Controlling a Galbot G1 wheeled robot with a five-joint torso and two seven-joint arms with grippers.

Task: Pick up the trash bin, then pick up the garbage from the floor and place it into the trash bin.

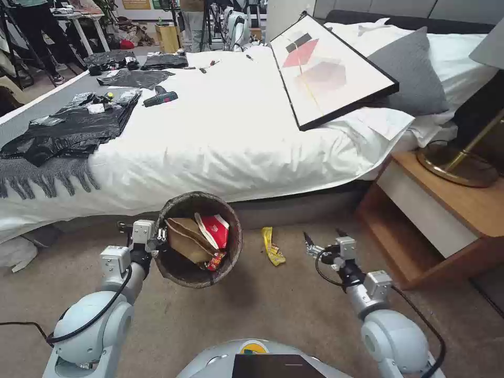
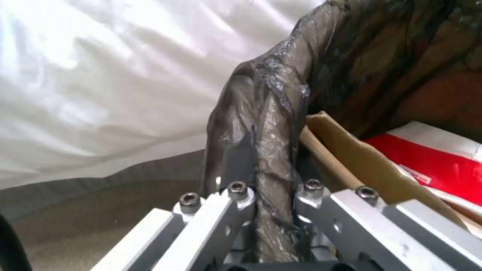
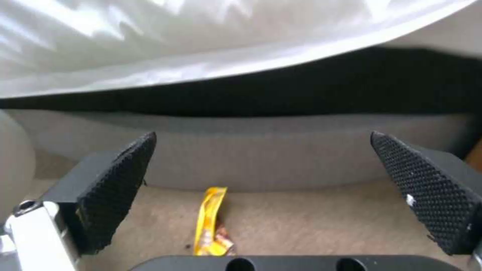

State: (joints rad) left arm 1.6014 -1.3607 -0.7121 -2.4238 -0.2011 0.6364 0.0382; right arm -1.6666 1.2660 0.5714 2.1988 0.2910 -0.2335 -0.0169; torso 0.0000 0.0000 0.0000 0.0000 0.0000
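Note:
The trash bin (image 1: 197,196), lined with a dark brown bag, hangs tilted above the carpet beside the bed. My left gripper (image 1: 159,237) is shut on its near-left rim; the left wrist view shows the bag-covered rim (image 2: 271,124) pinched in my left gripper (image 2: 271,195). Inside lie a brown paper bag (image 1: 185,240) (image 2: 351,158) and a red-and-white packet (image 1: 216,230) (image 2: 437,162). One piece of garbage, a yellow wrapper (image 1: 273,245) (image 3: 211,222), lies on the floor right of the bin. My right gripper (image 1: 323,240) (image 3: 261,150) hovers open just right of it, its pads (image 3: 120,188) not yet around it.
The bed with its white sheet (image 1: 236,136) runs along the far side, carrying black plastic bags (image 1: 68,131), a framed picture (image 1: 328,71) and a grey pillow (image 1: 412,73). A wooden nightstand (image 1: 446,210) with a lamp base (image 1: 457,165) stands at the right. Bare carpet (image 1: 273,310) lies near me.

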